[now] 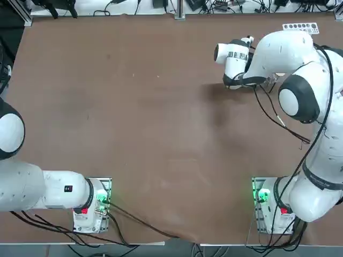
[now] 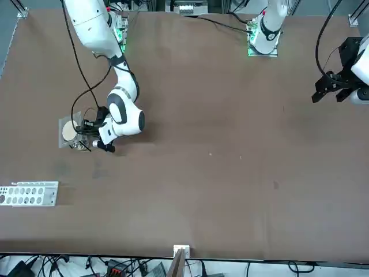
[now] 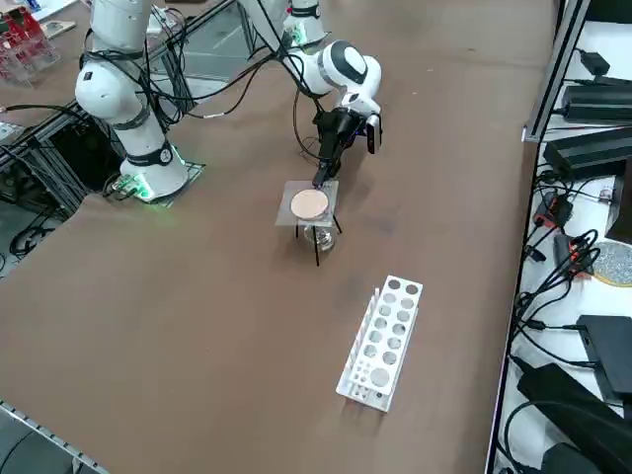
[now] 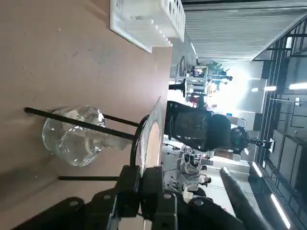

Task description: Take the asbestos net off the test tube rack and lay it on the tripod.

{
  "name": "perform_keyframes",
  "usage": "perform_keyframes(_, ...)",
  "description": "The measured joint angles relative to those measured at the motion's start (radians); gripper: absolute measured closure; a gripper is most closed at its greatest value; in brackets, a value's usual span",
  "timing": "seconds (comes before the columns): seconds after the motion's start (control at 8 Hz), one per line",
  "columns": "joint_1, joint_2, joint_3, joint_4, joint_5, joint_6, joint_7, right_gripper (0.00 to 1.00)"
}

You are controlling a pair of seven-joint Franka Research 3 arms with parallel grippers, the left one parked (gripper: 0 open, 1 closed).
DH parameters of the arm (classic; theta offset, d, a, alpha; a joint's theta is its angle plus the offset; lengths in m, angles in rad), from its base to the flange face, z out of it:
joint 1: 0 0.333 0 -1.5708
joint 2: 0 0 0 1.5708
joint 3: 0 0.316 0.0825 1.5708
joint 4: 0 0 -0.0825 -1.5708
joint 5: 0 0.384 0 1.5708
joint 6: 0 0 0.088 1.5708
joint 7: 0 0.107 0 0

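Net [image 3: 309,204] lies flat on the tripod [image 3: 317,237], frame centre, well apart from the rack [image 3: 383,342]. Right gripper [image 3: 322,179] pinches the net's edge, apparently steadying it for release.

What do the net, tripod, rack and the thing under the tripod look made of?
asbestos net: grey wire mesh, matte pale disc centre, likely ceramic.
tripod: thin black rod, probably painted metal.
test tube rack: glossy white, moulded holes, likely plastic.
Vessel under tripod: clear, glinting, probably glass.
right gripper grips the net's edge.
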Motion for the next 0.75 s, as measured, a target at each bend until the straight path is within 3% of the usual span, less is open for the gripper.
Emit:
perform_keyframes(0.25, 0.003, 0.006, 0.0, 0.0, 0.0, -0.002, 0.0, 0.79)
perform_keyframes(0.38, 0.004, 0.011, 0.0, 0.0, 0.0, -0.002, 0.0, 0.6)
perform_keyframes(0.75, 0.006, 0.016, 0.0, 0.001, 0.0, -0.012, 0.0, 0.5)
